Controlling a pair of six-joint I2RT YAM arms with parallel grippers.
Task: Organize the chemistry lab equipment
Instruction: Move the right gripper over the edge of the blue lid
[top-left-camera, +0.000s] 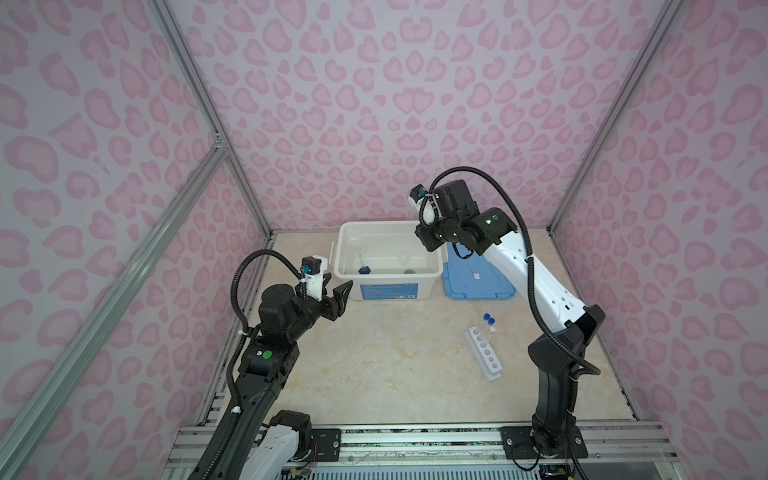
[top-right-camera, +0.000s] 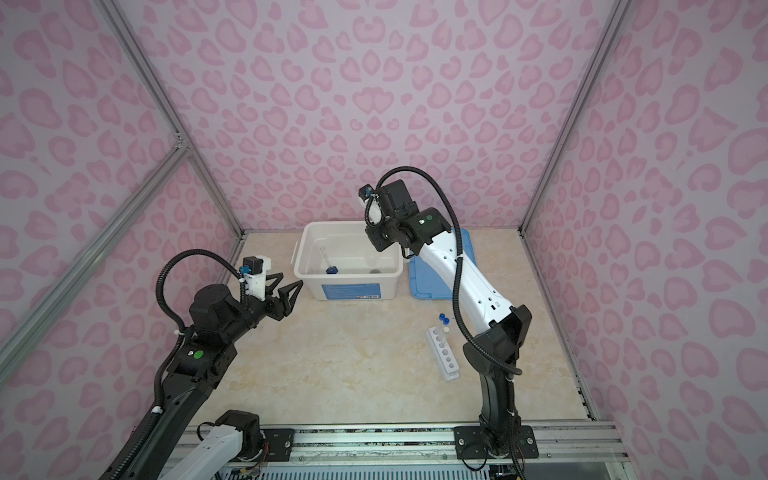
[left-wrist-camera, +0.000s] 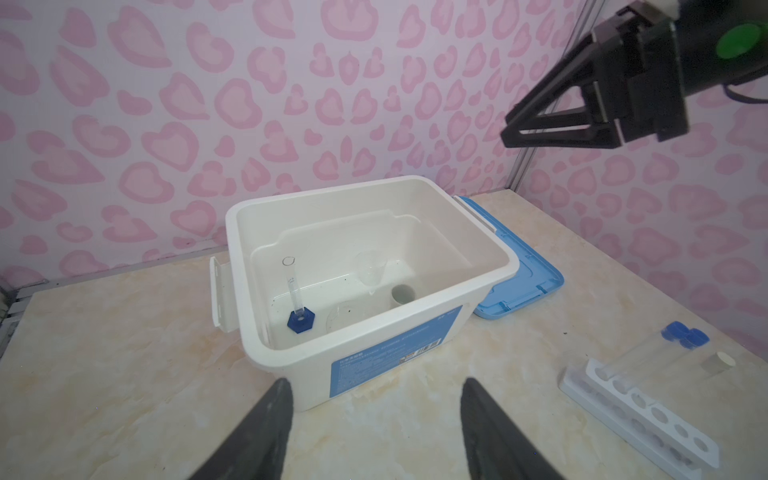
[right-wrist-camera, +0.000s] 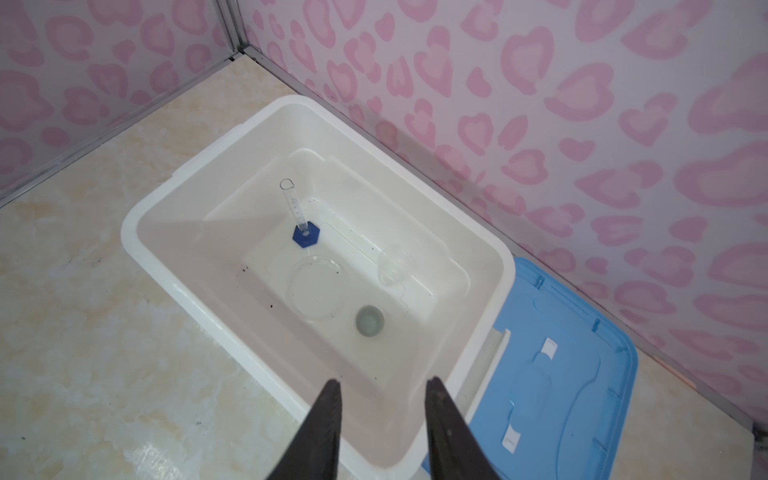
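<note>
Lab equipment sits mostly straight below my right gripper (right-wrist-camera: 382, 386), whose two fingers stand spread with nothing between them. I have it hanging in the air over the white bin (right-wrist-camera: 129, 232), above the edge on the side where the blue lid (right-wrist-camera: 561, 395) lies flat on the table (top-left-camera: 374, 365). Closest beneath the fingertips, on the bin floor, is the tiny white cup (right-wrist-camera: 370, 320). Just beyond it the clear round dish (right-wrist-camera: 316, 286) lies flat, just beside the cup. Off to one side of those two is a small clear cup (right-wrist-camera: 392, 266); it looks tipped over, though I cannot be sure. Farthest from this gripper, the thin clear cylinder (right-wrist-camera: 305, 235) stands upright on its blue base, just beside the dish.

My left gripper (left-wrist-camera: 374, 382) is spread wide too and holds nothing. It hovers above the table just off the bin's front corner on its own side, fingers pointing at the bin wall without touching it.

Well away from both grippers, back toward the right arm's base, the white rack (top-left-camera: 484, 353) lies on the table outside the bin. Three capped test tubes (left-wrist-camera: 648, 353) sit in the holes at the rack end nearer the bin, two with blue caps and one with a white cap. In the left wrist view they lean; I cannot tell how far.
</note>
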